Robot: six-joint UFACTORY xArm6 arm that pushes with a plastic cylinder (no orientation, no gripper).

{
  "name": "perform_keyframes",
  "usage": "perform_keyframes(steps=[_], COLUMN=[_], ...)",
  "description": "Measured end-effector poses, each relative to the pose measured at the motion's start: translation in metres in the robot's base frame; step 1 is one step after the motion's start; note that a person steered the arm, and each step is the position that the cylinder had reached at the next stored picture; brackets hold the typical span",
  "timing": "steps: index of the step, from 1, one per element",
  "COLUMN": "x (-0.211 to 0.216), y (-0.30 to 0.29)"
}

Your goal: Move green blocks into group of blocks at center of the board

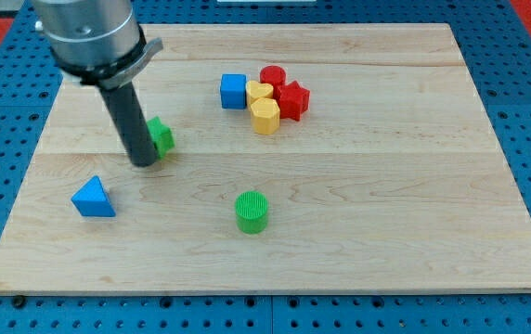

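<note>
Tool tip (143, 163) is set against green block (161, 135) (nothing held); push is best aimed at cluster beyond blue cube (234, 91).

arm: grey metal cylinder | rod: straight, dark, matte | my tip (143, 163)

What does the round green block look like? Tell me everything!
The green cylinder is a short, bright green block with a round top marked by fine ridged lines. It stands upright on the wooden board, below the centre group, toward the view's bottom. Nothing touches it: my tip is away at the view's left, beside the other green block.
</note>
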State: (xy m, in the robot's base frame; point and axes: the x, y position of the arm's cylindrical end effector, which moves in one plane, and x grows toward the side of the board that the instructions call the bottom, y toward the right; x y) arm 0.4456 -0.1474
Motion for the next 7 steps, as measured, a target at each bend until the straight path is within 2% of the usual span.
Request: perform_keyframes(steps=[1,2,3,4,7], x=[-0.021,-0.018,-0.035,-0.048,-0.046], y=[0.003,-0.049,-0.027,0.029,0.054])
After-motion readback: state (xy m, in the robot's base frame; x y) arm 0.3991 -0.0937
